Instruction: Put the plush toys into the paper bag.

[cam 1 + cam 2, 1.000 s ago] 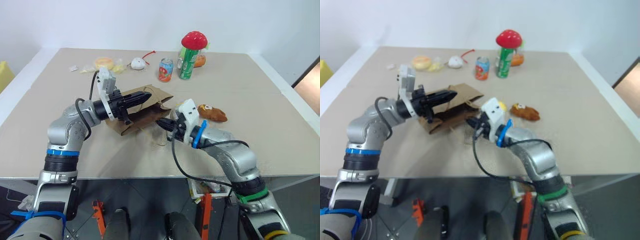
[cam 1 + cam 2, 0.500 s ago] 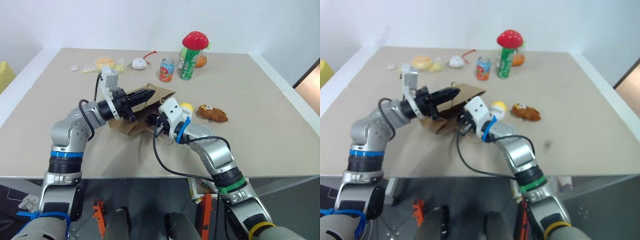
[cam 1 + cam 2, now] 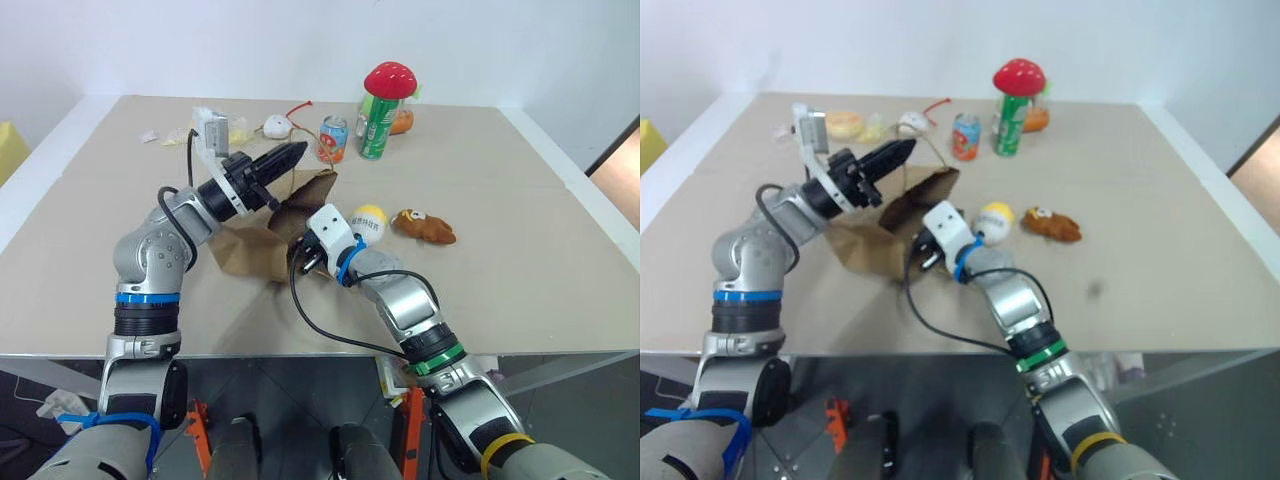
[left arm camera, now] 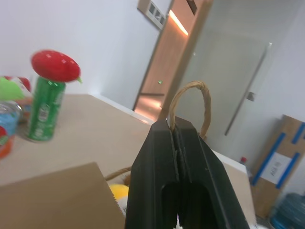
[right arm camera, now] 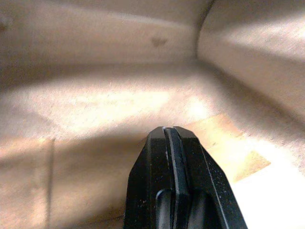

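Paper bag (image 3: 262,235) near table (image 3: 520,270) centre, lying with mouth edge lifted. Left end effector (image 3: 292,152) raised over bag, fingers pressed together on a twisted cord handle (image 4: 190,102), looping out past fingertips in left wrist view; top edge of bag hanging up from that handle. Right end effector (image 5: 170,136) reaching into bag mouth from the right, tips hidden by the paper in head views; in right wrist view fingers fully closed with nothing between them, brown paper walls all around. White egg-shaped plush with yellow cap (image 3: 368,222) on table just right of bag mouth, close behind right wrist, outside bag. Brown bear-like plush (image 3: 425,226) on table just right of egg plush, near but apart, also outside bag. Far side of table: green can (image 3: 376,127) upright with red-capped mushroom toy (image 3: 390,80) on top, smaller red-and-blue can (image 3: 332,139) upright just left of it, orange thing behind green can partly hidden. Small white round thing with red cord (image 3: 277,126) left of cans. Yellowish items in clear wrapping (image 3: 845,124) at far left, partly hidden by left wrist camera in left eye view.
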Available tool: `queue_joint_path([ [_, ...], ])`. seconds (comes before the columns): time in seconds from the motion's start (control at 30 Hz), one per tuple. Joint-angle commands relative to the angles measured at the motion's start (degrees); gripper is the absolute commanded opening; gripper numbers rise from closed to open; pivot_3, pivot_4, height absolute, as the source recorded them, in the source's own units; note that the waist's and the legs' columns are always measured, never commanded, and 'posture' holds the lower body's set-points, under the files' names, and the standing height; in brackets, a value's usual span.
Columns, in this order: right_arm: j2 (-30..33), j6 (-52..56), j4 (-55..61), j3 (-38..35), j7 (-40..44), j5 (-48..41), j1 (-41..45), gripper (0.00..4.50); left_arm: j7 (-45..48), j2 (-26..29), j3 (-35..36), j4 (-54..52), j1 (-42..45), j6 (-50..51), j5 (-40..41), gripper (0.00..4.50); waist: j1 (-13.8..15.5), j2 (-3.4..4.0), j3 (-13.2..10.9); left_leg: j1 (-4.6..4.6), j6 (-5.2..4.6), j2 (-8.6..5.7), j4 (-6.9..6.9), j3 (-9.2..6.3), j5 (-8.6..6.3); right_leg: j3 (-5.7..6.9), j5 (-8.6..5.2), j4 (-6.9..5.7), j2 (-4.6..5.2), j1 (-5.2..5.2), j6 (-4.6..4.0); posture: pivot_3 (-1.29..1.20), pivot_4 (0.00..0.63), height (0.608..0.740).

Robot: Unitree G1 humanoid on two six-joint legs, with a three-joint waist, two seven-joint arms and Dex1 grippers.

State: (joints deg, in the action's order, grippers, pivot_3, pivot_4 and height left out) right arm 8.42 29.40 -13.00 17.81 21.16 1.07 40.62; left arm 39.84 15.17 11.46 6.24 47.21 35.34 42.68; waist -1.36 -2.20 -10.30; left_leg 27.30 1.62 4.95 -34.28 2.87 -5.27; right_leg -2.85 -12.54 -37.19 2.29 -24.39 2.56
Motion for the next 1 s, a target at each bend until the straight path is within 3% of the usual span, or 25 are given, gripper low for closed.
queue_joint_path([
  [0.03,0.38,1.21,1.55,0.18,1.87,0.5,-0.18,0.08,-2.54,-0.51,2.34,1.08,2.96,-4.76,-1.15,0.0,0.0,0.0,0.0,0.0,0.0,0.0,0.0,0.0,0.0,0.0,0.0,0.0,0.0,0.0,0.0,0.0,0.15,0.74],
  [0.43,0.29,18.68,5.69,-1.91,6.95,-2.98,1.15,0.08,11.77,-0.61,-7.57,-7.11,-1.81,-25.76,-10.47,0.0,0.01,0.01,0.01,0.0,0.09,0.0,0.01,0.04,-0.06,0.01,0.04,0.0,0.04,0.01,-0.15,0.0,0.15,0.74],
  [1.0,1.48,20.42,5.98,-2.02,6.08,-2.77,0.3,0.08,12.16,-2.11,-7.04,-5.9,-1.87,-31.7,-10.0,0.0,0.02,0.01,0.01,-0.01,0.05,0.0,0.03,0.04,-0.03,0.01,-0.09,0.0,0.04,0.02,0.03,0.0,0.15,0.74],
])
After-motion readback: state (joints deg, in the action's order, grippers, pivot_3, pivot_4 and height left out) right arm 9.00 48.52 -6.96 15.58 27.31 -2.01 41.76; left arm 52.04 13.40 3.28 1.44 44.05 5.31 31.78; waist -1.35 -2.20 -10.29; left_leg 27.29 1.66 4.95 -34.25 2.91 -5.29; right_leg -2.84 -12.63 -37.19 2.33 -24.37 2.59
